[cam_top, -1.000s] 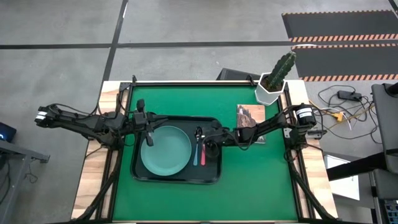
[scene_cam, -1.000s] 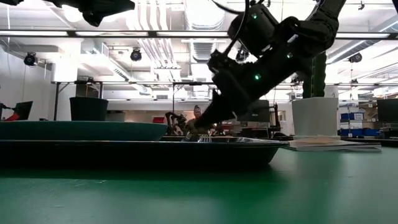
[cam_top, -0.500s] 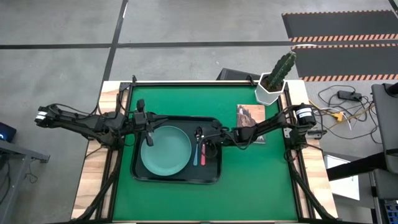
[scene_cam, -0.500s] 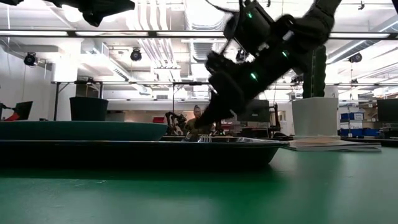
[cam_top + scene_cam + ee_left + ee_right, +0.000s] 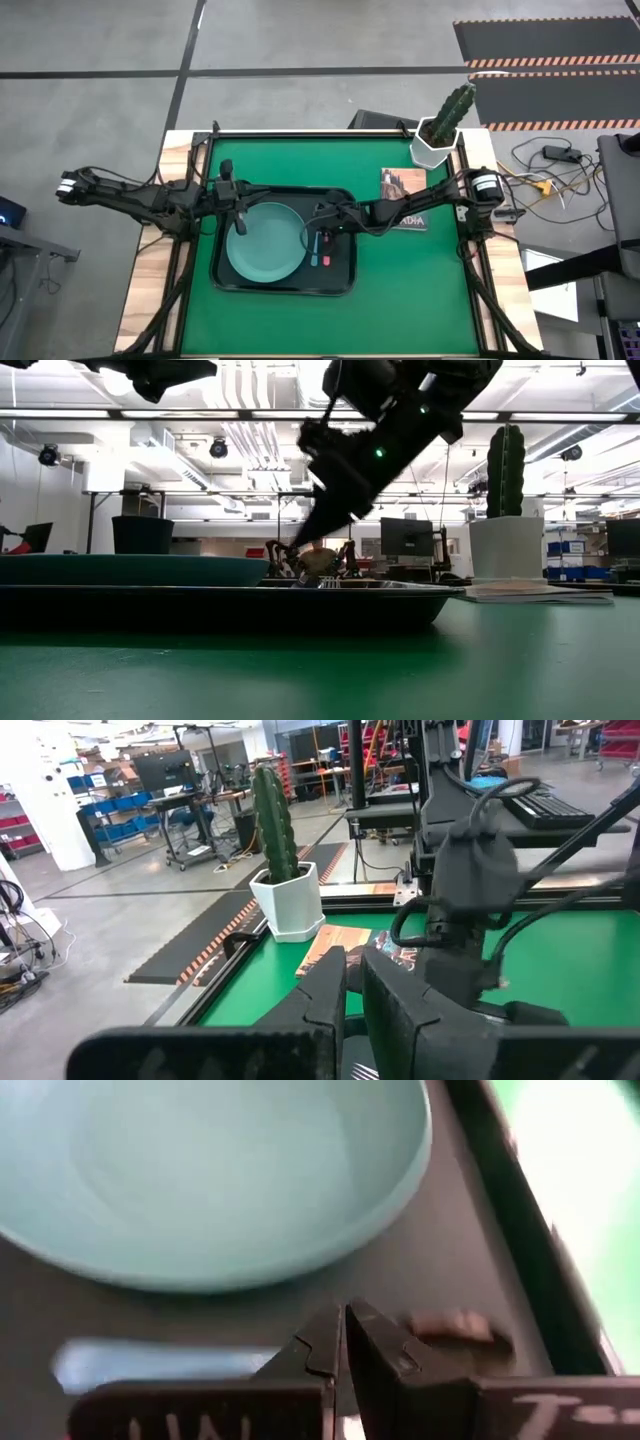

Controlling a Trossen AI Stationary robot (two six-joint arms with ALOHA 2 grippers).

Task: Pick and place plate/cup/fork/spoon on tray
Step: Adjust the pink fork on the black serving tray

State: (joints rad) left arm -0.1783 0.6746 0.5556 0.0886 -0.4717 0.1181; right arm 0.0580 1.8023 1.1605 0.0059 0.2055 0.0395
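On the tray point(image 5: 345, 282) lie plate point(image 5: 265, 242), fork point(image 5: 325, 247) and spoon point(image 5: 314, 244); right hand point(image 5: 316, 213) closed together above

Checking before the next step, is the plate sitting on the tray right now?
Yes, the high view shows the plate lying inside the tray, in its left half.

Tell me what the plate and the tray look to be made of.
Plate: pale teal, smooth with a soft sheen and no pattern; it looks like glazed ceramic or melamine, I can't tell which. Tray: black, with rounded corners, a raised rim and an even, dull surface; probably moulded plastic, though coated metal is possible.
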